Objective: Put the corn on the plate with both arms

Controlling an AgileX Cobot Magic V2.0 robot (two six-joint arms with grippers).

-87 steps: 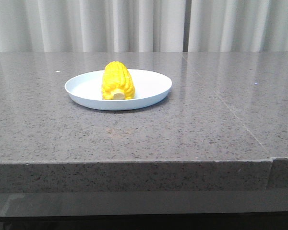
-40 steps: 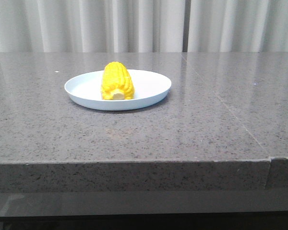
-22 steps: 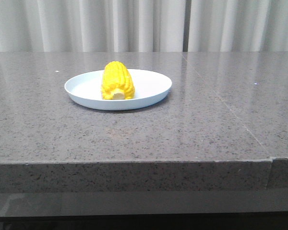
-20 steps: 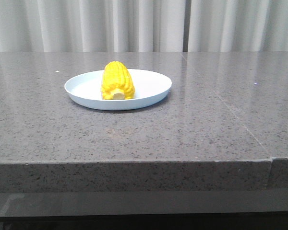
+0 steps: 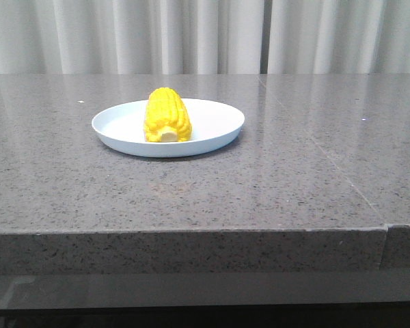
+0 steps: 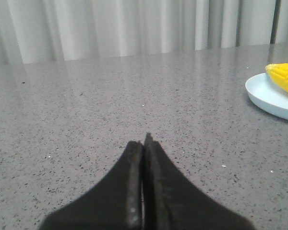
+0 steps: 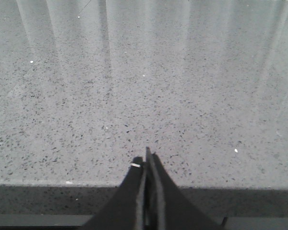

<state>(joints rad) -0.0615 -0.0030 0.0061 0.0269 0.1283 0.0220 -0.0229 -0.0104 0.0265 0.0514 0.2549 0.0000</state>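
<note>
So the corn [image 5: 167, 115] is already lying on the plate [image 5: 212, 130], stub end facing the near edge of the surface [image 5: 273, 191], and the plate sits toward the far left part of the surface, well back from the front edge. Looks to me like the placing is basically done and what's left is just parking the arms out of the way. If I were doing that bit, I'd keep both arms low and slow and well clear of the plate rim, since a shallow plate like that would probably slide on this glossy stone if bumped, and a cob will likely roll if the plate gets nudged. The left gripper [image 6: 144, 143] is clamped completely closed with nothing between its fingers, hovering over bare surface with the plate [image 6: 269, 98] and the tip of the corn [image 6: 284, 76] off to one side, well apart from it. The right gripper [image 7: 147, 160] is likewise pinched closed on nothing, sitting right around the front edge of the surface, with no plate or corn in its view. Neither one touches anything as far as I can tell.
</note>
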